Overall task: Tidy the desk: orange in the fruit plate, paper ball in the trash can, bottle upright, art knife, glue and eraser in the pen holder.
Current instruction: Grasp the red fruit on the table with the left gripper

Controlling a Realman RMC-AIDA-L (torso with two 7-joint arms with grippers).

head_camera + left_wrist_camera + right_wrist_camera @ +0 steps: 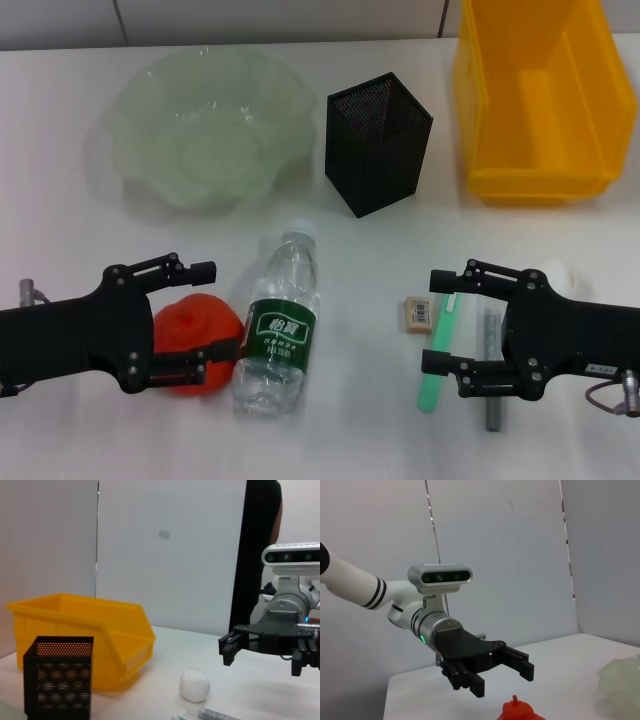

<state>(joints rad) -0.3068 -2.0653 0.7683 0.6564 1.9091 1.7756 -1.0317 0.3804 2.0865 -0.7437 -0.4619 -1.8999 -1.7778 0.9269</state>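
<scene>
Right now the left gripper [210, 318] is spread wide over the orange [190, 330], near left of the table [340, 440], one finger on each side; contact unclear. Bottle [278, 322] lies flat just right of the orange. Right gripper [444, 326] is also spread, above the green knife [437, 358], with the eraser [418, 313] just left of it. Fruit plate [150, 110] sits far left, pen holder [378, 150] far centre, trash can [480, 120] far right. Paper ball [194, 684] is beside the right arm.
</scene>
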